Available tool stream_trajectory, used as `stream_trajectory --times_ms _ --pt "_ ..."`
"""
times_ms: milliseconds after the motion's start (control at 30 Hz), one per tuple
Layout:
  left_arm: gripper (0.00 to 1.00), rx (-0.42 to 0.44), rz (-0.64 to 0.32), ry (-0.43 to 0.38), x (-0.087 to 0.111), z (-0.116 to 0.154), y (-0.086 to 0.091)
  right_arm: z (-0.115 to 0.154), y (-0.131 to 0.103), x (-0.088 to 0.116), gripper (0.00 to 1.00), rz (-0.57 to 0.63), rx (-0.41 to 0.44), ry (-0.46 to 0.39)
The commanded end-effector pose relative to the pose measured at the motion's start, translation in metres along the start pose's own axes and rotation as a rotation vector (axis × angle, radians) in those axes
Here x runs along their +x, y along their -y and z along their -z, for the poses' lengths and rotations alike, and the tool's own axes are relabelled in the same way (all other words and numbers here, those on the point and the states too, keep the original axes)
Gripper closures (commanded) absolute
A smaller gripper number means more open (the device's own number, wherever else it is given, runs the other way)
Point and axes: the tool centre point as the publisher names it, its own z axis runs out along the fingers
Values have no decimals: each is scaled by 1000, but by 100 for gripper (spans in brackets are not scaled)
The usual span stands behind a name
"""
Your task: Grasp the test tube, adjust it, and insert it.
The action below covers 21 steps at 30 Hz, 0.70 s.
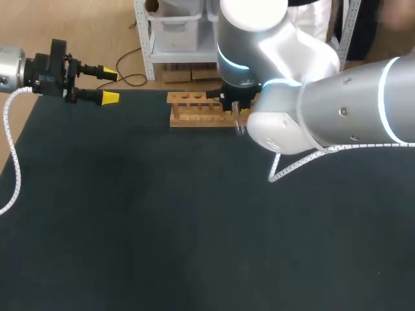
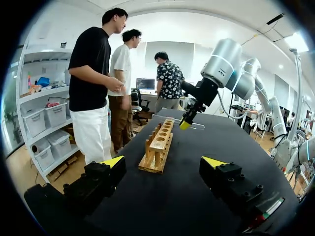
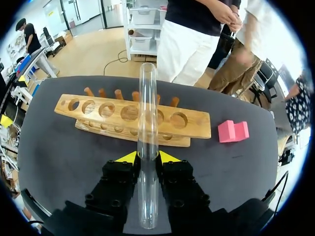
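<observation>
Currently, right gripper [image 3: 147, 158] clenched on test tube [image 3: 147, 98] just before wooden rack [image 3: 197, 129] — left gripper [image 2: 163, 162] released, well apart from it.

Dark table [image 1: 130, 227]: wooden tube rack [image 1: 193, 110] near far edge, pink block [image 3: 234, 132] beside it (not touching).

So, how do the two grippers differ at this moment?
The left gripper is open and empty; the right gripper is shut on the tube. The left gripper stands well away from the rack; the right gripper is close to it. Both have yellow tips.
</observation>
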Motion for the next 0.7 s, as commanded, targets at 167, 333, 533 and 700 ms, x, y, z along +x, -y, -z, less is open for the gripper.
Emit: stream_trajectory --times_ms 167,333,533,700 --pt "0 -3 -2 1 1 0 1 -6 0 -4 100 1 -1 -11" --pt "0 -3 -2 1 1 0 1 -10 -1 -3 100 5 -3 -23" --pt "0 -3 -2 1 1 0 1 -14 -2 -2 100 12 -6 -37" --pt "0 -3 -2 1 1 0 1 -17 -2 0 100 19 -10 -54"
